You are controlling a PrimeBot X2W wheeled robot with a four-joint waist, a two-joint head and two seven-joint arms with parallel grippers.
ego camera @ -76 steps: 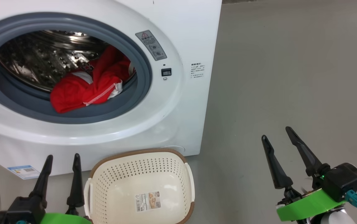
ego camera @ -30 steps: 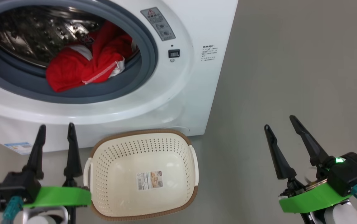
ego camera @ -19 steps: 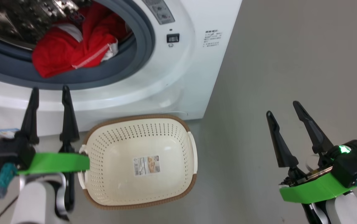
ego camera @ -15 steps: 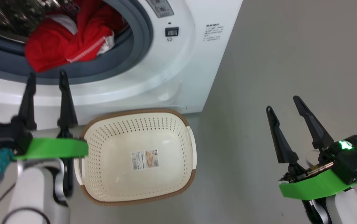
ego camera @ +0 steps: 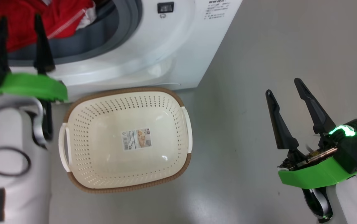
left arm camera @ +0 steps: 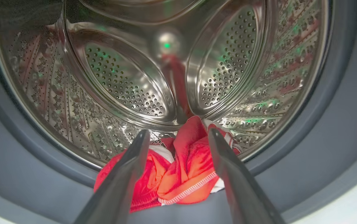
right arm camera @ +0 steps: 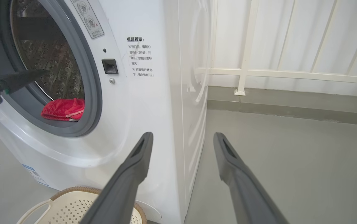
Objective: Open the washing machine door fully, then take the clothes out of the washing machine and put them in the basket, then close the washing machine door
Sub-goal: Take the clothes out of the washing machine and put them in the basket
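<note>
The washing machine (ego camera: 153, 46) stands with its round opening uncovered; its door is out of view. The red clothes (left arm camera: 190, 168) with white striped trim lie at the front bottom of the steel drum (left arm camera: 119, 81), partly over the grey rubber ring (left arm camera: 337, 124). My left gripper (left arm camera: 178, 132) is open at the drum mouth, its fingertips just above the clothes (ego camera: 63, 12) and holding nothing. The cream basket (ego camera: 128, 90) sits on the floor in front of the machine. My right gripper (ego camera: 282, 86) hangs open over bare floor to the right.
Grey floor (ego camera: 274, 46) stretches right of the machine. A white railed wall (right arm camera: 290, 74) runs behind it. In the right wrist view, one left gripper finger (right arm camera: 19, 79) reaches across the opening above the clothes (right arm camera: 63, 109), and the basket rim (right arm camera: 72, 191) shows below.
The head camera has tilted down, shifting the whole picture. My left gripper has moved forward and slightly down from beside the basket to the drum mouth, over the clothes. The right gripper has also moved, ending lower.
</note>
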